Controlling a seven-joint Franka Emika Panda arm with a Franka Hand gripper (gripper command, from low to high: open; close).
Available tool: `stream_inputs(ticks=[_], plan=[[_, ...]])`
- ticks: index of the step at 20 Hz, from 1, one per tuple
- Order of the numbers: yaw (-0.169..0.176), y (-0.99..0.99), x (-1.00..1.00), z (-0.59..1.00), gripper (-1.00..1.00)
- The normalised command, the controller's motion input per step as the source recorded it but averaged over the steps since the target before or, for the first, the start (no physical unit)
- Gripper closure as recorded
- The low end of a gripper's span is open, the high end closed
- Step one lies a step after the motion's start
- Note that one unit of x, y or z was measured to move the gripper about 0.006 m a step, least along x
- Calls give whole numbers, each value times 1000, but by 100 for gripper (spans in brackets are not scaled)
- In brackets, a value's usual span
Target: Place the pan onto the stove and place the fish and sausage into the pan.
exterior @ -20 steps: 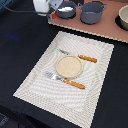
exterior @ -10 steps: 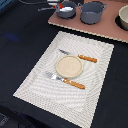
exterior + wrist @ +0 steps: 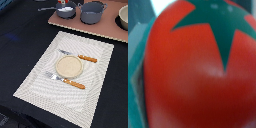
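Note:
The blue-grey pan (image 3: 66, 10) stands on the pinkish-brown stove (image 3: 100, 29) at the exterior view's top, its thin handle (image 3: 47, 9) pointing to that view's left. The white fish (image 3: 65, 8) lies inside the pan. The red-orange tomato (image 3: 193, 70), with a green star cap, fills the wrist view very close to the camera. A bit of it seems to show at the exterior view's top edge. A grey and teal strip (image 3: 137, 65) runs beside it. That strip is one of my gripper's fingers, which seem to hold the tomato.
A larger grey two-handled pot (image 3: 92, 12) sits on the stove next to the pan, and a round pale thing (image 3: 123, 17) at the right edge. On the striped placemat (image 3: 35, 82) lie a beige plate (image 3: 68, 66), a knife (image 3: 80, 56) and a fork (image 3: 67, 81).
A grey shape at the exterior view's top edge, above the pan handle, has partly gone out of view. Pan, pot and placemat have not moved.

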Motion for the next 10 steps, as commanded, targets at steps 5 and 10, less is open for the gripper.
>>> stream_inputs(ticks=[5, 10], plan=[[-33, 146, 301, -4, -100], [-25, 328, 169, 0, -100]])
